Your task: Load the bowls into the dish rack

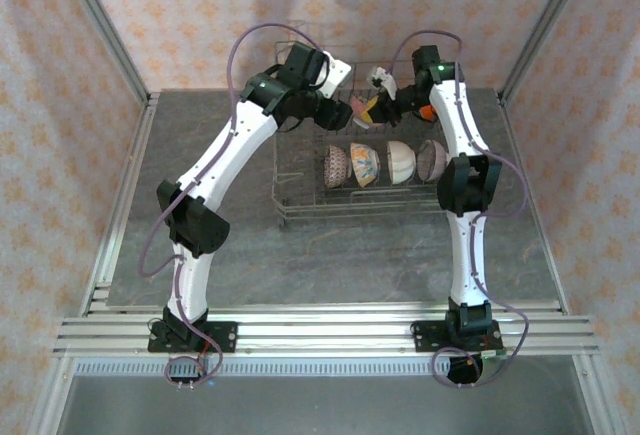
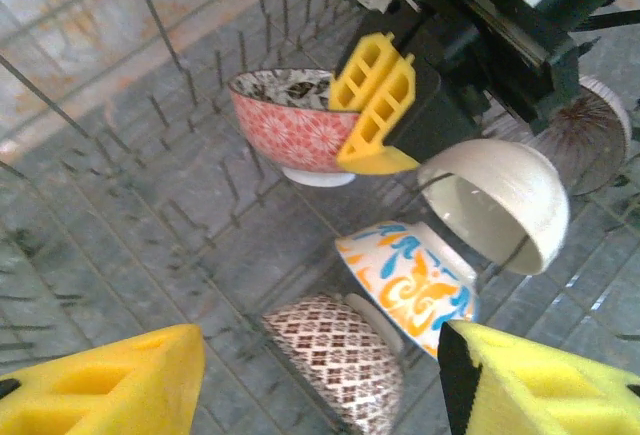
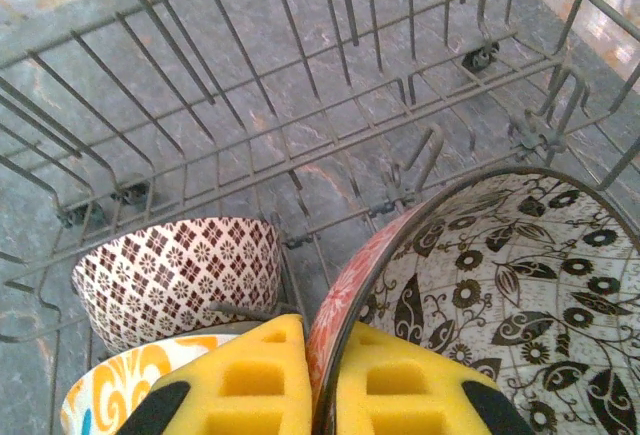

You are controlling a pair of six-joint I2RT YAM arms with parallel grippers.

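Observation:
The grey wire dish rack (image 1: 300,190) stands at the back centre of the table. Four bowls stand on edge in a row inside it: mauve patterned (image 1: 336,166), orange-and-blue floral (image 1: 364,165), white (image 1: 401,161) and a brownish one (image 1: 432,159). My right gripper (image 3: 325,385) is shut on the rim of a pink-red bowl (image 3: 500,295) with a black floral inside, held over the rack's back part. The left wrist view shows that bowl (image 2: 285,125) hanging from the right fingers (image 2: 375,105). My left gripper (image 2: 322,355) is open above the mauve bowl (image 2: 340,350) and the floral bowl (image 2: 410,280).
Upright tines (image 3: 300,105) and tall wire sides surround the held bowl. The two grippers are close together over the rack's back half, left (image 1: 345,113) and right (image 1: 378,105). An orange shape (image 1: 428,112) sits partly hidden behind the right arm. Bare grey tabletop (image 1: 350,265) lies in front of the rack.

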